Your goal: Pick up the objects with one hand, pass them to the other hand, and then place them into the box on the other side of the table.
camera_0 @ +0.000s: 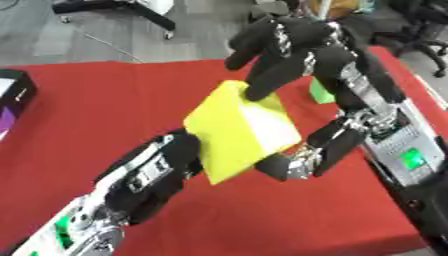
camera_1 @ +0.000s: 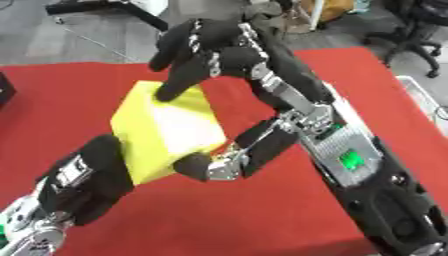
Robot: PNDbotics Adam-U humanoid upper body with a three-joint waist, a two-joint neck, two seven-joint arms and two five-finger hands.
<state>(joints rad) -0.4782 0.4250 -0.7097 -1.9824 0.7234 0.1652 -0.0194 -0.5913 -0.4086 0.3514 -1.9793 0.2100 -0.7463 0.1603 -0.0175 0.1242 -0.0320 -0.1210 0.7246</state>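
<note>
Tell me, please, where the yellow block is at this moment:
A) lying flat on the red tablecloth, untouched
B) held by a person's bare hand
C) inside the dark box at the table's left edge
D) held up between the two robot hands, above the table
D: the yellow block is off the red tablecloth, with the left robot hand at its lower left side and the right robot hand gripping it from above and below.

No text, label or number can be read on anything here

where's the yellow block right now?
Mid-frame in both eye views, the yellow block is held above the red table, between the left hand below-left and the right hand gripping its top.
</note>
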